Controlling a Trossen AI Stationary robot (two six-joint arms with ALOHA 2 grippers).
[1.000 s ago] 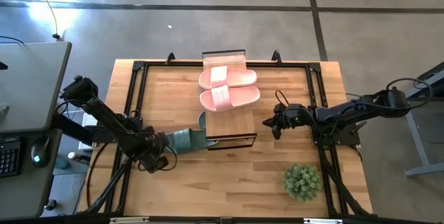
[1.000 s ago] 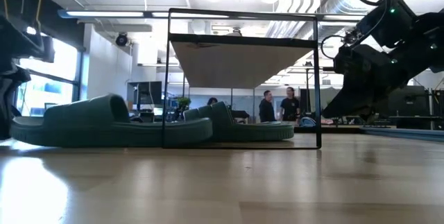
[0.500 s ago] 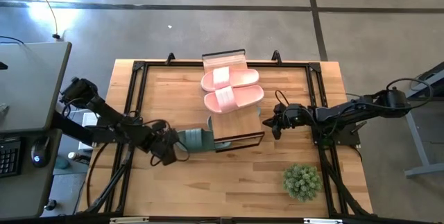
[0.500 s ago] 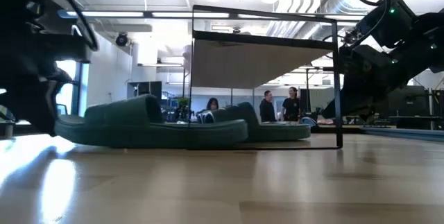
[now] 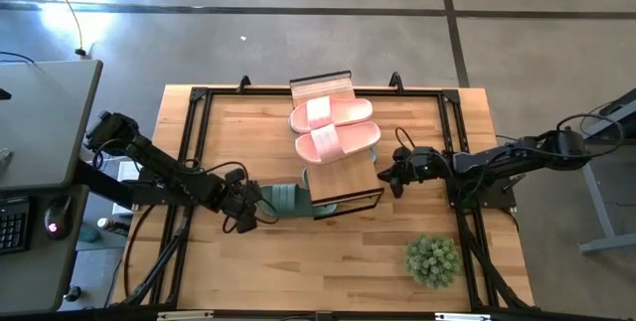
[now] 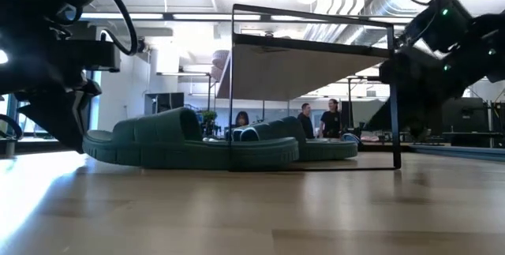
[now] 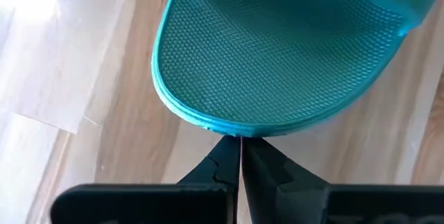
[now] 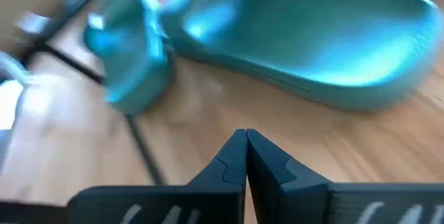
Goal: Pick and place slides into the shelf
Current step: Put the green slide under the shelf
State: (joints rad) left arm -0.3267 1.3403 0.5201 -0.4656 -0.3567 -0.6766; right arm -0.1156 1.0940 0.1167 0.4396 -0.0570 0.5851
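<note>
The plank top of the shelf (image 5: 335,152) hides most of what lies under it from above: only the toe end of one green slide (image 5: 283,200) sticks out at the shelf's left near corner, and two pink slides (image 5: 333,112) lie side by side on the plank (the near end of the plank is bare). The low view shows two green slides (image 6: 189,138) on the worktop (image 5: 328,261) under the frame, their far ends lost behind one another. Two lie there in all.

The left hand (image 5: 250,205) is closed, its fingertips (image 7: 239,156) pressed against the toe rim of the green slide. The right hand (image 5: 391,175), also closed and holding nothing, sits just beside the shelf's right side. A potted plant (image 5: 432,258) stands near the front right corner.

Compared with a second ago, the left hand has pushed the slide further under, and the whole shelf has skewed to the right.
</note>
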